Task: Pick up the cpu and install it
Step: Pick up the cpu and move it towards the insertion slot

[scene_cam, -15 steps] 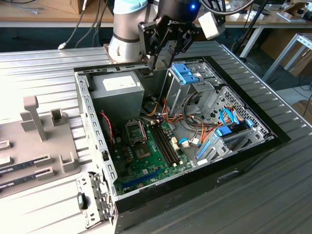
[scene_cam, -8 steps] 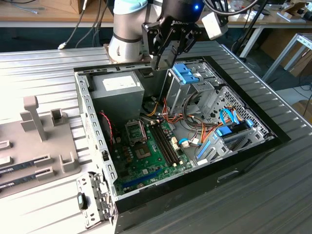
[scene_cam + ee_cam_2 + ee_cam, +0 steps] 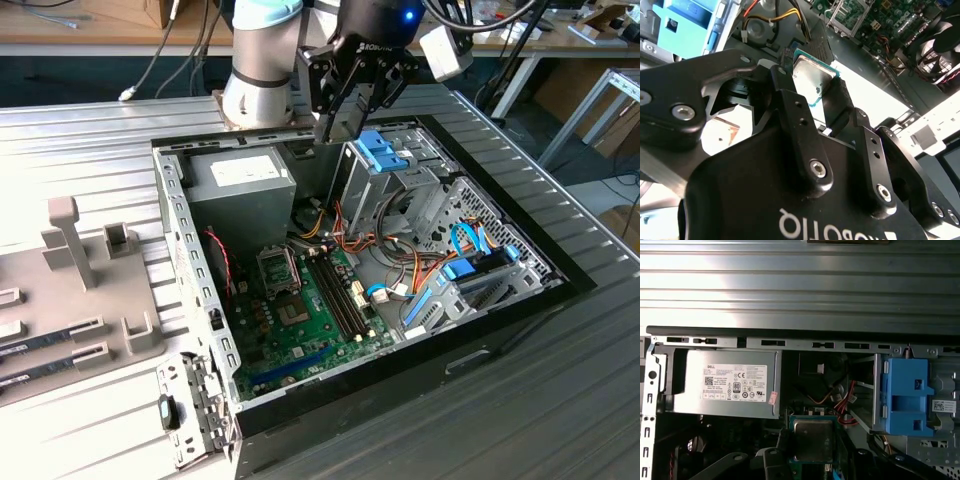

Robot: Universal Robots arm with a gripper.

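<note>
A black robot gripper (image 3: 345, 118) hangs above the far edge of an open computer case (image 3: 450, 365), which lies on its side on a ribbed metal table (image 3: 80, 130). Its two fingers (image 3: 790, 100) are clamped on the cpu (image 3: 812, 75), a small flat square with a silver-grey metal top and a thin green rim. In both wrist views the cpu sits between the fingertips, gripped by two opposite edges, with its metal face towards the cameras. It is held in the air, above the inside of the case.

A green motherboard (image 3: 300, 325) covers the floor of the case. The cpu socket (image 3: 278, 268), a square metal frame, sits on the far part of the board, below the gripper and well apart from it. Long black memory slots (image 3: 335, 290) run just beside the socket, on the exterior view's right.

A grey power supply box (image 3: 240, 180) fills the far corner of the case on the exterior view's left. A blue plastic drive bracket (image 3: 383, 150) stands near the gripper on the exterior view's right. Orange and yellow cables (image 3: 370, 240) trail between the bracket and the board.

Outside the case, on the exterior view's left, a grey holder tray (image 3: 100, 300) rests on the table with memory sticks (image 3: 50, 335) lying in it.
</note>
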